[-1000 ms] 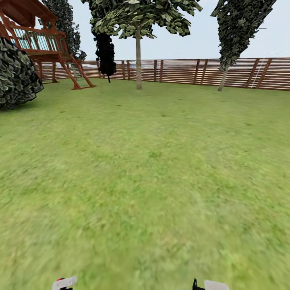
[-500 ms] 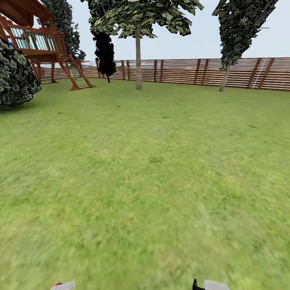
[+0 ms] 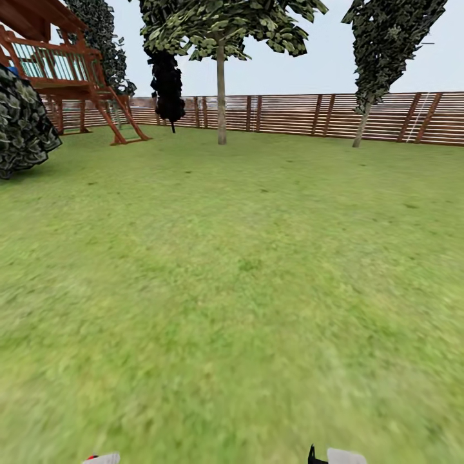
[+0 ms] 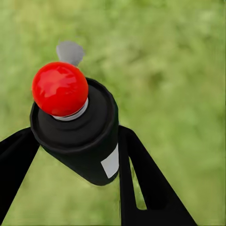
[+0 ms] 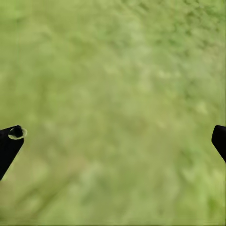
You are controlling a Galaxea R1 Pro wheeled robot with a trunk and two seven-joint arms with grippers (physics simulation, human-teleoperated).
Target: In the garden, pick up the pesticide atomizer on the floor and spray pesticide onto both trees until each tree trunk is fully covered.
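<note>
Two fingers of my left gripper [image 4: 77,141] are shut on the pesticide atomizer [image 4: 89,150], a black canister with a round red tip [image 4: 60,88], held over blurred grass. My right gripper [image 5: 113,141] is open and empty above the lawn, its black fingertips [image 5: 10,141] far apart. Along the bottom edge of the head view, a light-grey bit of the left gripper [image 3: 103,459] and of the right gripper [image 3: 338,456] peek in. Far ahead stand the two trees: one straight pale trunk [image 3: 221,96] at the centre and a leaning trunk [image 3: 359,125] to the right. No mist is visible.
A wide green lawn [image 3: 245,270] stretches to a brown slat fence [image 3: 296,115]. A wooden playset [image 3: 71,77] and a round bush [image 3: 22,122] stand at the far left, with a dark cypress-like tree [image 3: 167,80] beside the centre tree.
The whole head view has shifted slightly: the bush slid left and the fence line dropped a little, so the camera moved. The left gripper's bit sank lower at the bottom edge.
</note>
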